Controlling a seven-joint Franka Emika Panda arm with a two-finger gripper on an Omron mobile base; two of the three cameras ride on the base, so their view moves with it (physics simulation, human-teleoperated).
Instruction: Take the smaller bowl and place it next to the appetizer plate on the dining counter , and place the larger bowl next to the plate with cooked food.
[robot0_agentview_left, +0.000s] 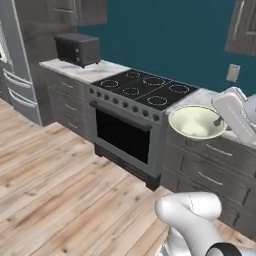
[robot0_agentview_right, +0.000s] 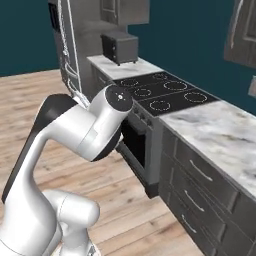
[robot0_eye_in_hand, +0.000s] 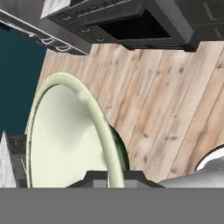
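Note:
The smaller bowl (robot0_agentview_left: 195, 122), pale cream-white with a thin rim, hangs in the air at the front edge of the marble worktop (robot0_agentview_left: 200, 97) right of the stove. My gripper (robot0_agentview_left: 219, 121) is shut on its right rim, with the white hand slanting up behind it. In the hand view the bowl (robot0_eye_in_hand: 65, 135) stands on edge, its rim pinched between my fingertips (robot0_eye_in_hand: 94, 178) at the bottom, and wooden floor lies beyond it.
A black stove (robot0_agentview_left: 142, 87) with an oven door (robot0_agentview_left: 122, 135) stands mid-scene. Grey cabinet drawers (robot0_agentview_left: 210, 170) run under the marble worktop (robot0_agentview_right: 220, 132). A dark microwave (robot0_agentview_left: 77, 49) sits at the back left beside a steel fridge (robot0_agentview_left: 15, 70). Open wooden floor (robot0_agentview_left: 60, 190) lies in front.

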